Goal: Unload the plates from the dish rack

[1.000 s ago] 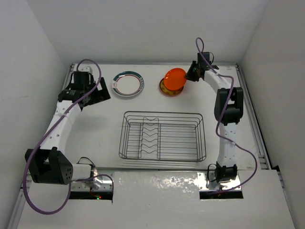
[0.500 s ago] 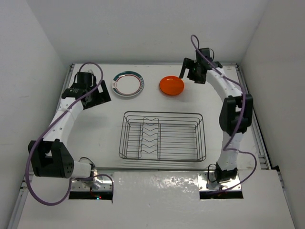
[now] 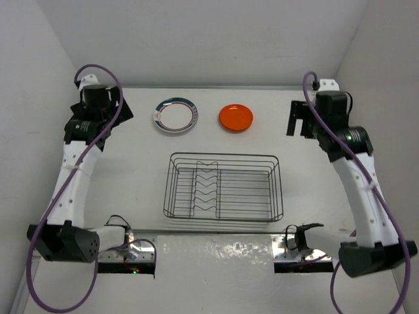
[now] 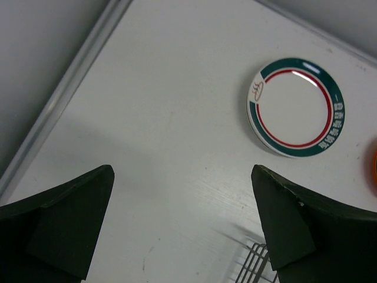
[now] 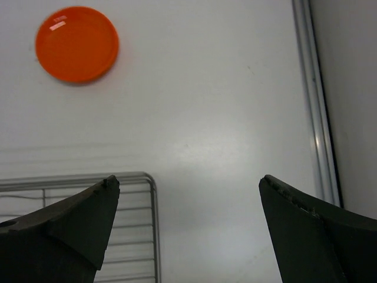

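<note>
Two plates are in view, both lying flat on the white table (image 3: 131, 170) beyond the dish rack's far side and not in it. One is a white plate with a teal ring rim (image 3: 175, 116) (image 4: 296, 107), and the other is a plain orange plate (image 3: 236, 117) (image 5: 77, 43). They sit side by side near each other but apart, the white one to the left. The teal band carries white characters on its right side and the white face bears a small red-and-black mark at its left edge. Both are too small to read. A thin red circle runs inside the teal ring. The orange plate has one small pale glint of light near its rim, and no writing can be made out on it. There is one dish rack (image 3: 222, 155), a dark wire basket standing mid-table, with a single row of zigzag dividers (image 3: 206, 186) left of its centre. A corner of it shows in each wrist view (image 4: 253, 265) (image 5: 154, 230). The left gripper (image 4: 182, 200) is raised over the far left of the table, its two fingers spread wide with bare table between them. The right gripper (image 5: 188, 188) is raised over the far right, and its fingers are likewise wide apart and clamp nothing.
</note>
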Robot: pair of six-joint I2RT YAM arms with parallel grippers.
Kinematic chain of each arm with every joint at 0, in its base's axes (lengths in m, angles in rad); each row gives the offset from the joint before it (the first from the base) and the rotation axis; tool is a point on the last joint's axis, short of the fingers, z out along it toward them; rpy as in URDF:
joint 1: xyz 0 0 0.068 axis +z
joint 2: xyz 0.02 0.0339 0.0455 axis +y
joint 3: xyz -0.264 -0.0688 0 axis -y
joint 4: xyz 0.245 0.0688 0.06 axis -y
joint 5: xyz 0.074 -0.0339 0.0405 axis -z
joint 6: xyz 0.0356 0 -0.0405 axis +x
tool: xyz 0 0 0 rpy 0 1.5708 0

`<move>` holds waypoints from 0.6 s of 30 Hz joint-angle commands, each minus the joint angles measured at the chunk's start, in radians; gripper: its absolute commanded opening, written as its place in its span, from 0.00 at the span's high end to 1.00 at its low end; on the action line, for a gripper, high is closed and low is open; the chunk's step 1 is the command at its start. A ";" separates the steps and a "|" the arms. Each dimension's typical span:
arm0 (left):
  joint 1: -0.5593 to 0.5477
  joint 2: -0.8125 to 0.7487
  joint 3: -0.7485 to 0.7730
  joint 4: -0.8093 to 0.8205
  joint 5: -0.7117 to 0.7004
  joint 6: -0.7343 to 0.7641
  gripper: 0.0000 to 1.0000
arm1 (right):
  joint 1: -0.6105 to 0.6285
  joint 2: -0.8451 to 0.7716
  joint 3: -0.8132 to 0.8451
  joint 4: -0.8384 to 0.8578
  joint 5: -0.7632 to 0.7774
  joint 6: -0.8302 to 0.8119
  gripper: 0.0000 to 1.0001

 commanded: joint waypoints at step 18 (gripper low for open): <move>-0.032 -0.299 -0.285 0.010 -0.160 -0.031 0.00 | 0.018 -0.352 -0.268 -0.170 0.155 -0.051 0.01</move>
